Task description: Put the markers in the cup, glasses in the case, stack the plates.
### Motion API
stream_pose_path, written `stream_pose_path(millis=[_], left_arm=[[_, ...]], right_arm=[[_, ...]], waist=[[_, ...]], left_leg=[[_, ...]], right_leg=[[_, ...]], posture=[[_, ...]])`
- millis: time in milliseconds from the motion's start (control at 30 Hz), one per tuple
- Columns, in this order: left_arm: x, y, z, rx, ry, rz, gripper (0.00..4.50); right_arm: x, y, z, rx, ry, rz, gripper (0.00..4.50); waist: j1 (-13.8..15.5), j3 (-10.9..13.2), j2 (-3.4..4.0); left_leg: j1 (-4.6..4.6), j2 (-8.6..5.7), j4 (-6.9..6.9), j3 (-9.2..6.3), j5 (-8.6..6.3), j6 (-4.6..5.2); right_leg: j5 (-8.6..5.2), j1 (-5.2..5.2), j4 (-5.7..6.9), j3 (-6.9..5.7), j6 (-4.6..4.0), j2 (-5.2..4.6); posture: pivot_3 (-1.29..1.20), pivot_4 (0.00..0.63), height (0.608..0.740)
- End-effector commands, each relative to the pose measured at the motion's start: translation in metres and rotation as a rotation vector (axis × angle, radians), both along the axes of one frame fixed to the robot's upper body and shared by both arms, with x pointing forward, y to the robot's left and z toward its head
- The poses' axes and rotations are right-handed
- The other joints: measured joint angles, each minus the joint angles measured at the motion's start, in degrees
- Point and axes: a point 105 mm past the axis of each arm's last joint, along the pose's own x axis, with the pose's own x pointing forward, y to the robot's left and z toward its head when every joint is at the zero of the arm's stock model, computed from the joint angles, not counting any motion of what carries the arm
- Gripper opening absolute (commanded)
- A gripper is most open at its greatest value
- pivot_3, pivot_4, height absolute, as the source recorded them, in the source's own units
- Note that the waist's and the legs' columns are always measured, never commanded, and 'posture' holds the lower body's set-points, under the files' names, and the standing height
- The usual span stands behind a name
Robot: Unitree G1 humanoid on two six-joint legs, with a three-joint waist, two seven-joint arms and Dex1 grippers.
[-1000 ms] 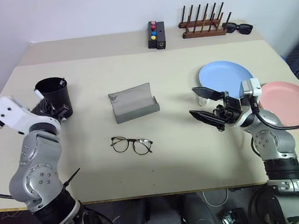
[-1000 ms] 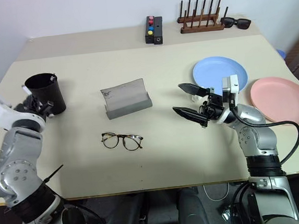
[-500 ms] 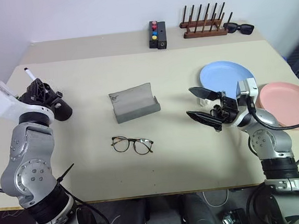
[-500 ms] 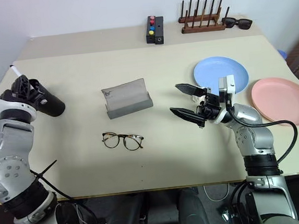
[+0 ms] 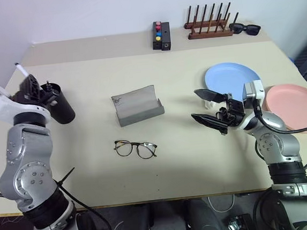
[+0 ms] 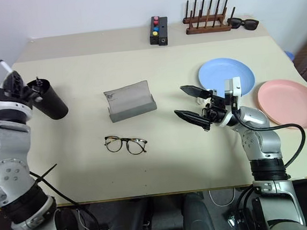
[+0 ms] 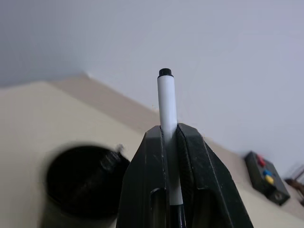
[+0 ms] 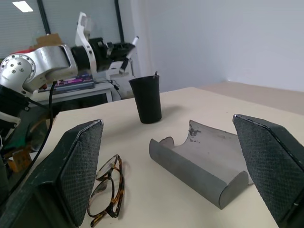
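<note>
Our left jaws (image 7: 169, 142) are clenched on a marker (image 7: 166, 102), its long axis running out past the tips — the black cup (image 7: 83, 187) stands just below and beside them on the desk (image 5: 190, 160). Our right jaws (image 5: 210, 113) hang released, well apart from it.

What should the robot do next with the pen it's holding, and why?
Probably tip the marker down over the cup and let go. The left gripper is shut on the marker, holding it up beside the open cup, where another marker already sticks out.
</note>
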Motion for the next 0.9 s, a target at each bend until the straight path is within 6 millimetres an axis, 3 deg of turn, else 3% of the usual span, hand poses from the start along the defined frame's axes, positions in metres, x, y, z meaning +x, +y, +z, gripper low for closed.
stream_pose_path(millis=[33,367,700,900], left_arm=[[-0.009,0.005,0.031,0.149,-0.115,0.061,0.01],[0.000,0.003,0.045,0.474,-0.189,0.111,0.01],[0.019,0.013,0.036,0.729,-0.175,0.201,0.01],[0.030,0.025,0.020,0.745,-0.157,0.236,0.01]], right_arm=[[-0.001,0.002,0.010,0.021,-0.047,0.010,4.50],[-0.001,0.011,0.013,0.032,-0.047,0.052,4.50],[-0.003,0.012,0.013,0.026,-0.045,0.062,4.50],[-0.003,0.014,0.015,0.026,-0.045,0.068,4.50]], waist=[[0.00,0.00,0.00],[0.00,0.00,0.01],[-0.02,0.00,0.01],[-0.03,0.00,0.01]], left_leg=[[0.00,0.00,0.00,0.00,0.00,0.00],[0.00,-0.01,-0.02,0.00,0.00,0.00],[0.00,0.00,-0.07,-0.01,0.00,0.01],[0.00,0.00,-0.08,-0.01,0.00,0.01]], right_leg=[[0.00,0.00,0.00,0.00,0.00,0.00],[0.00,0.00,-0.02,0.00,0.00,-0.02],[0.00,-0.03,-0.05,0.00,0.00,-0.10],[0.00,-0.04,-0.05,0.00,0.00,-0.10]], posture=[[0.00,0.150,0.740],[0.00,0.150,0.740],[0.00,0.150,0.740],[0.00,0.150,0.740]])
